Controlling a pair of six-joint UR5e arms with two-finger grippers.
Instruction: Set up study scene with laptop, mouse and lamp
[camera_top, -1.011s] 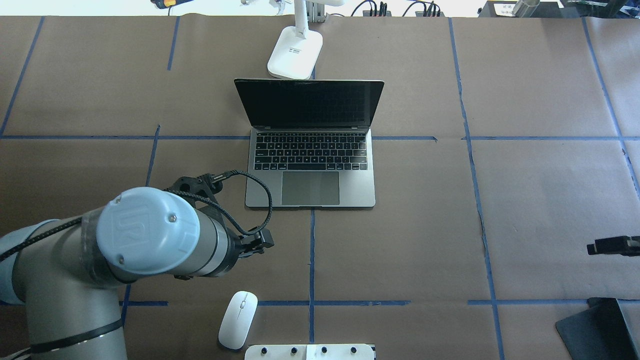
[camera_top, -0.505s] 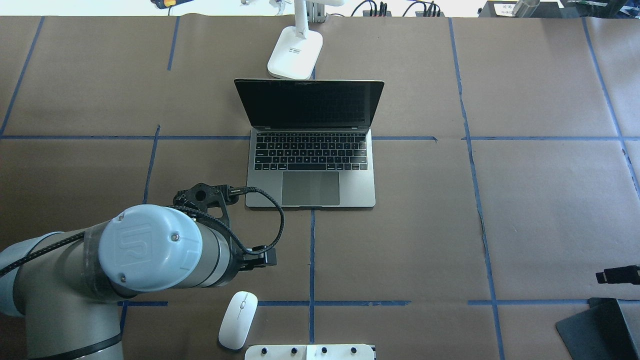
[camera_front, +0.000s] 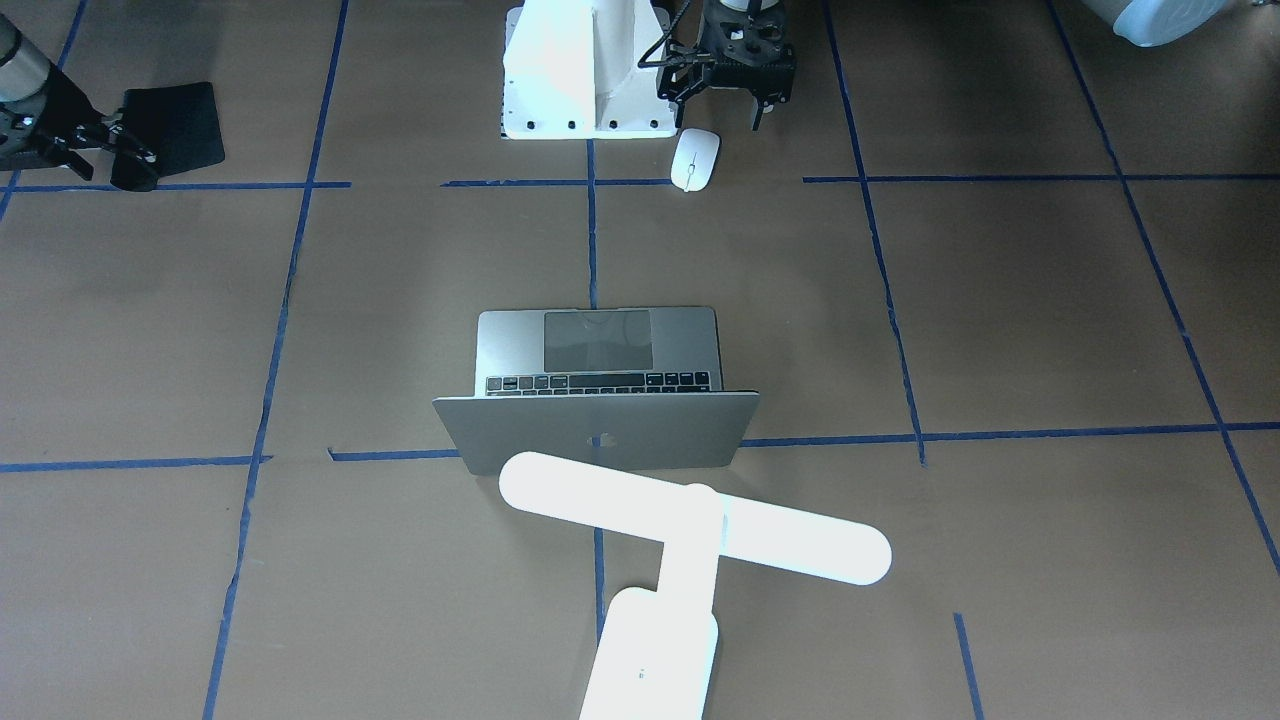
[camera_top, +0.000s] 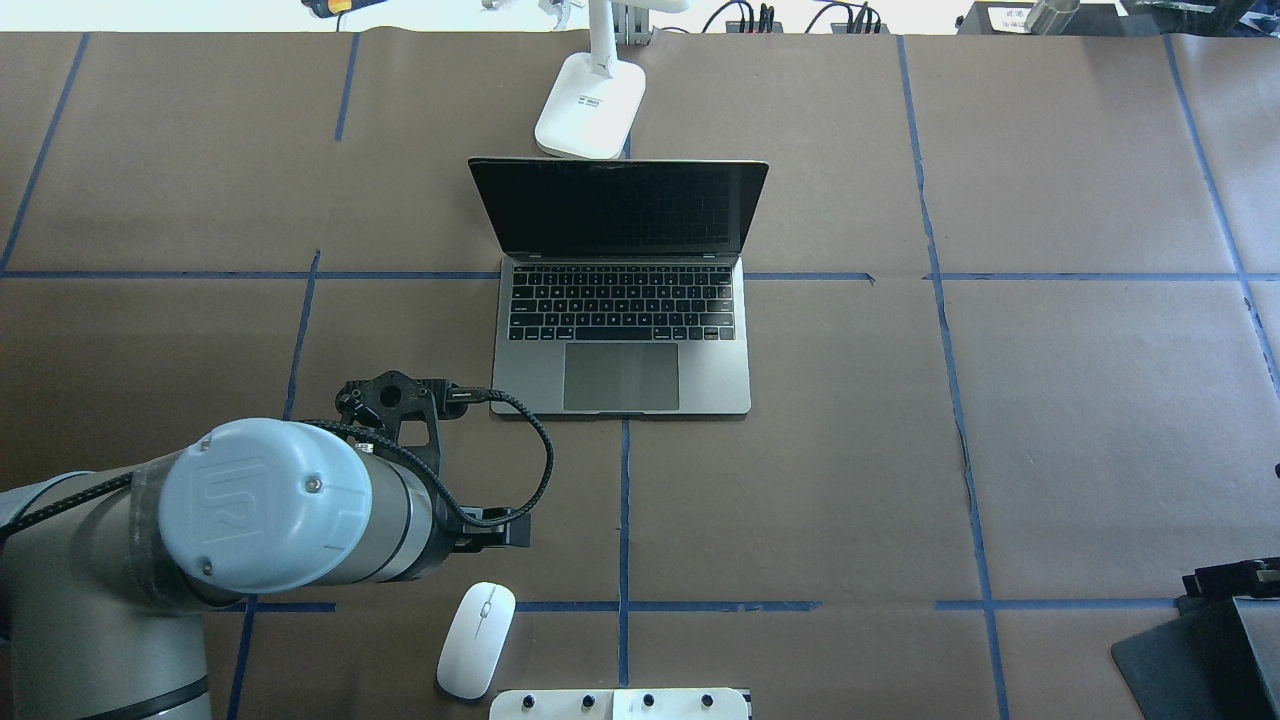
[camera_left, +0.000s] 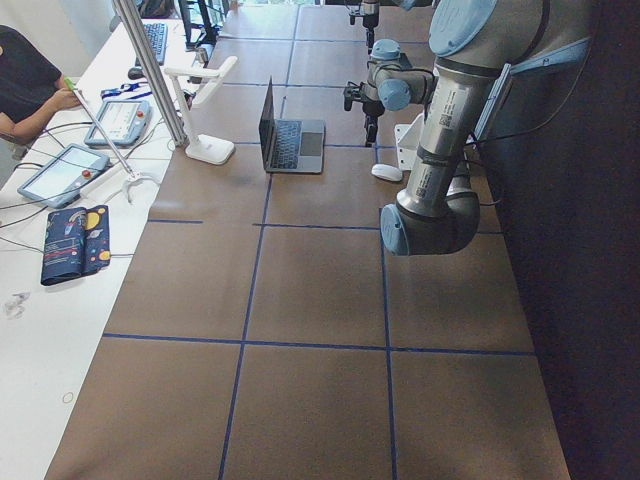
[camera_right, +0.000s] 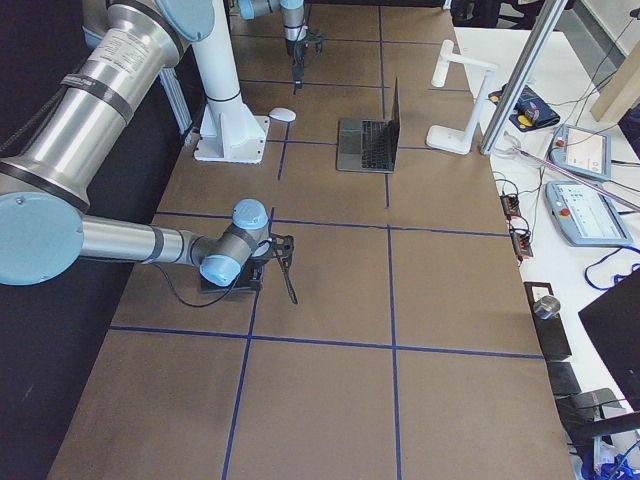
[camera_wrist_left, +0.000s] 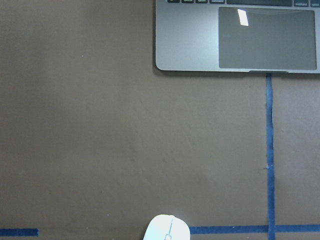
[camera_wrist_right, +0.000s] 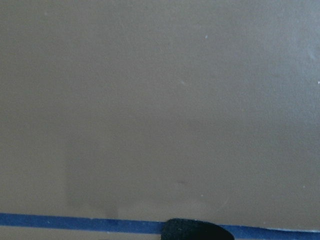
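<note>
The open silver-grey laptop (camera_top: 620, 300) sits mid-table, its screen facing me; its logo lid (camera_front: 600, 432) shows in the front view. The white lamp (camera_front: 690, 525) stands just behind the laptop, with its base (camera_top: 590, 118) at the far edge. The white mouse (camera_top: 476, 638) lies near the table's front edge and also shows in the front view (camera_front: 694, 160) and the left wrist view (camera_wrist_left: 167, 230). My left gripper (camera_front: 722, 105) is open and empty, hovering well above the table near the mouse. My right gripper (camera_front: 125, 145) looks open and empty at the near right corner.
A black mat (camera_top: 1190, 655) lies at the near right corner under my right gripper (camera_top: 1235, 578). The white bolted pedestal (camera_front: 585, 70) stands right beside the mouse. Blue tape lines cross the brown paper. Operators' pendants lie beyond the table's far edge.
My left arm has drawn back from the laptop's front corner toward the mouse. My right gripper has moved back toward the near right corner, over the black mat.
</note>
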